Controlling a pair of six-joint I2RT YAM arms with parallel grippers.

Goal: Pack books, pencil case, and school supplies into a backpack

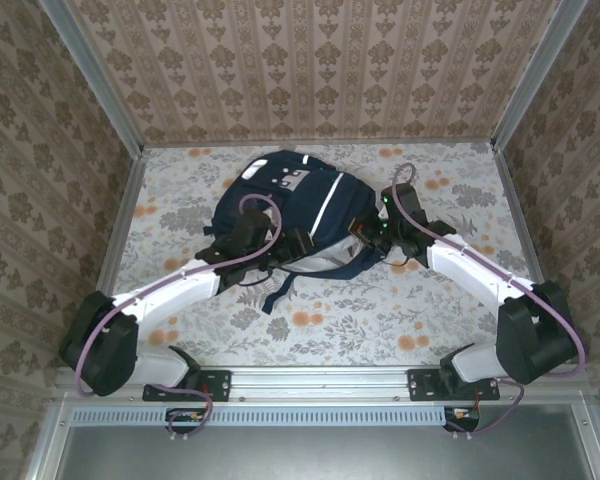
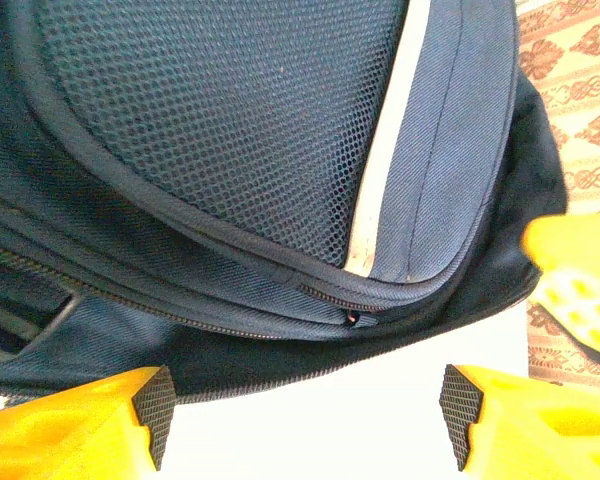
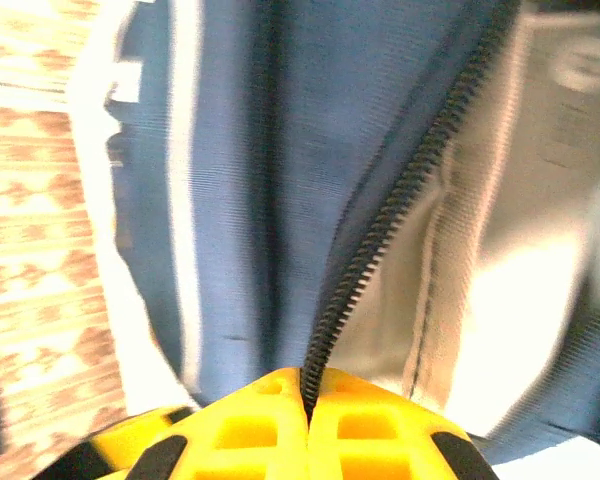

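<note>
The floral-print table (image 1: pixel 380 310) is walled in by patterned wallpaper. The right gripper (image 3: pixel 308 388) is pressed closed, and the zipper (image 3: pixel 380 240) teeth run into the seam between its yellow fingers. It works at the navy backpack (image 1: pixel 290 200), which lies mid-table. Its wrist view adds pale lining beside the teeth; the contents cannot be made out. The left gripper (image 2: pixel 305 405) stands spread and empty, just short of the mesh panel (image 2: pixel 230 110) and white stripe (image 2: pixel 380 170).
</note>
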